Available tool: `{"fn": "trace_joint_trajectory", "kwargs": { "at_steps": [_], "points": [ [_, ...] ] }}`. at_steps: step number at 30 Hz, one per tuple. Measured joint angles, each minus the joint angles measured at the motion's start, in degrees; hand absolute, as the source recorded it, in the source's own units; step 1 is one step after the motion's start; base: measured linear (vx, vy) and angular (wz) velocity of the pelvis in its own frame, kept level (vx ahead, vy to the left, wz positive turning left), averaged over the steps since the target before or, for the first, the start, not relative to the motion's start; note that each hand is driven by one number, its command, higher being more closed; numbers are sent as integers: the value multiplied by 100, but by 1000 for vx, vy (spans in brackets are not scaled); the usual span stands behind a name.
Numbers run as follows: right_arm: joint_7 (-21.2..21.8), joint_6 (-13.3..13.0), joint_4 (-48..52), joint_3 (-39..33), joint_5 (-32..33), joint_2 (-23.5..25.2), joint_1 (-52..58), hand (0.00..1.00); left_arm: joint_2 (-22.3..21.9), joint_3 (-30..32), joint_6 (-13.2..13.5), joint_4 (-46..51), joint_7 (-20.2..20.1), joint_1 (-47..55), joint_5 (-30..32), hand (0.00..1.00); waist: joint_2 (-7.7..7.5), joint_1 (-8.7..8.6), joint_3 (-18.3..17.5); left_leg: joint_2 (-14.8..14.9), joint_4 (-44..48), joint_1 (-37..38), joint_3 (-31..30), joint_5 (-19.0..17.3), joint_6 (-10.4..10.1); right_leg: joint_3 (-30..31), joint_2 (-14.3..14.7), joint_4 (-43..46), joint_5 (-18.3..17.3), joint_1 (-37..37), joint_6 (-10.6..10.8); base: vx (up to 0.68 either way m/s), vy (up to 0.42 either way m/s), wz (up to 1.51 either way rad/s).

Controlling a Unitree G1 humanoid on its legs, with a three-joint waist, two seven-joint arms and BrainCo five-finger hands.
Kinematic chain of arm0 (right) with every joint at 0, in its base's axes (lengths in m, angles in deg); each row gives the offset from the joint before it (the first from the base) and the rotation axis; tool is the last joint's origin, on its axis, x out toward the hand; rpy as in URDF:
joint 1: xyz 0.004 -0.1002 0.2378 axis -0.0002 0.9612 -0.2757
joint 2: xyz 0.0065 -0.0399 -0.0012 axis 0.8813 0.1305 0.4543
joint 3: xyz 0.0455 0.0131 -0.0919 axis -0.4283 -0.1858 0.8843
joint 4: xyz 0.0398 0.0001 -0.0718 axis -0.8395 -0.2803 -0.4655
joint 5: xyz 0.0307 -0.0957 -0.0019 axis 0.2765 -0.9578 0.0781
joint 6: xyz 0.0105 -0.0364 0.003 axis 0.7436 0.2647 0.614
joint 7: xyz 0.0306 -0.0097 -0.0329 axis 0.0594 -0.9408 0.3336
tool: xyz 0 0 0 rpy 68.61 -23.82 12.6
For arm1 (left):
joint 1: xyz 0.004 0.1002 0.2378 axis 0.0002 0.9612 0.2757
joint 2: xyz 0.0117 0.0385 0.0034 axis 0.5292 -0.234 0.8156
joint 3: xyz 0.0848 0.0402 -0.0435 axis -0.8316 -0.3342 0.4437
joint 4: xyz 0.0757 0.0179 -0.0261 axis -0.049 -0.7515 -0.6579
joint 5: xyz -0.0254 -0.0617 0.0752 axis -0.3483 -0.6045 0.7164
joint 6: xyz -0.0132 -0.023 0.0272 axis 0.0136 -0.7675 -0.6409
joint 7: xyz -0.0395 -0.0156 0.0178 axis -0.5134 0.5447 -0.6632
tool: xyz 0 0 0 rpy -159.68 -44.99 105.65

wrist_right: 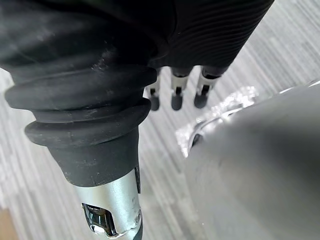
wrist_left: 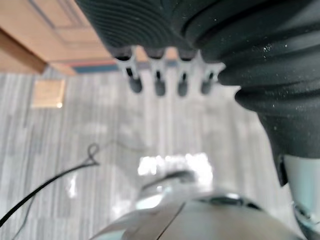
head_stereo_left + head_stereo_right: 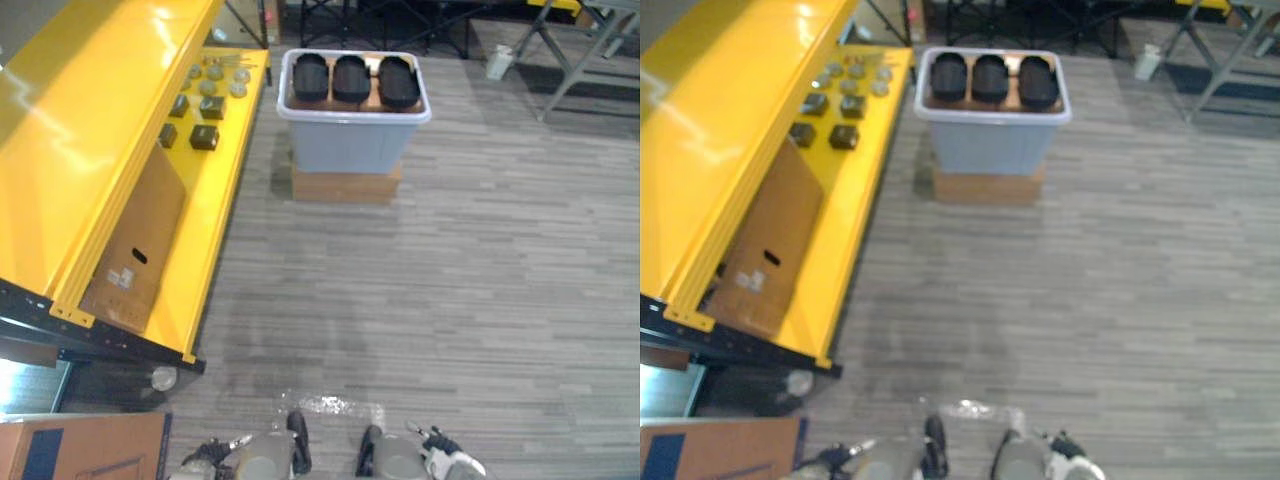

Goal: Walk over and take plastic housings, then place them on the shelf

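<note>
Three black plastic housings [image 3: 351,78] lie side by side in a pale grey bin [image 3: 350,140], which stands on a flat cardboard box [image 3: 345,185] on the floor ahead of me. The yellow shelf [image 3: 215,230] runs along the left side, its top board [image 3: 90,110] slanting toward me. My left hand [image 2: 159,82] hangs down at my side, fingers straight and empty, over the grey floor. My right hand [image 1: 176,97] hangs the same way, holding nothing. Both hands are far from the bin.
Small dark and grey parts [image 3: 205,100] lie on the shelf's far end. A cardboard box stands on its lower board. A brown box [image 3: 80,445] is at my lower left. Grey metal frame legs [image 3: 580,50] stand at the far right.
</note>
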Motion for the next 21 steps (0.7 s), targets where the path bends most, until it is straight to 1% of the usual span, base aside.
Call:
{"fn": "trace_joint_trajectory", "kwargs": {
  "at_steps": [2,7,8,9,12,13,15,18,20,21],
  "points": [
    [9,-14,4,-2,0,-2,-56,0,8,-41,60,-1,22,-73,1,0,9,4,74,16,76,-101,-9,-4,1,4,1,58,-4,-89,-4,0,0,0],
    [-1,-53,2,4,0,7,-71,0,12,-60,222,0,76,-88,-15,0,6,25,81,22,143,-153,-41,-12,-13,-2,4,104,-7,-135,-3,3,-1,1],
    [-10,-74,1,4,0,17,-70,0,6,-63,344,5,164,-78,-19,0,6,32,81,22,139,-150,-65,-12,-13,-14,9,93,-8,-120,-6,16,-5,6],
    [-15,-81,1,7,1,20,-70,0,1,-63,409,11,237,-77,-25,0,8,41,82,21,133,-140,-92,-12,-13,-33,15,71,-8,-92,-6,22,-9,11],
    [-18,-79,-8,31,6,21,-49,0,-44,-43,420,53,625,-56,9,0,13,74,85,15,66,-29,-147,-11,-14,-113,13,-36,-6,52,-3,12,-4,7],
    [-17,-80,-6,28,12,24,-22,0,-57,13,421,50,731,-50,40,0,14,115,83,15,30,17,-140,-12,-14,-109,12,-74,-3,94,2,0,0,0],
    [-28,-79,-8,25,92,24,6,0,-76,129,423,49,891,-11,46,0,11,131,79,16,-27,79,-130,-12,-15,-112,27,-170,13,166,19,37,8,-3],
    [-32,-79,-9,-29,224,22,76,0,-135,406,422,38,933,113,99,0,10,130,60,16,-30,182,-77,-92,-36,-82,35,-269,31,282,47,66,18,-11],
    [-28,-74,-5,-74,220,21,112,0,-181,525,417,-16,932,190,99,0,10,138,51,31,51,274,37,-243,-1,20,20,-199,-17,339,96,101,47,-25],
    [-19,-70,8,-155,219,23,193,0,-187,539,419,-17,928,228,101,0,33,113,38,41,162,309,41,-389,16,35,-27,36,-76,346,131,124,87,-8]
  ]
}}
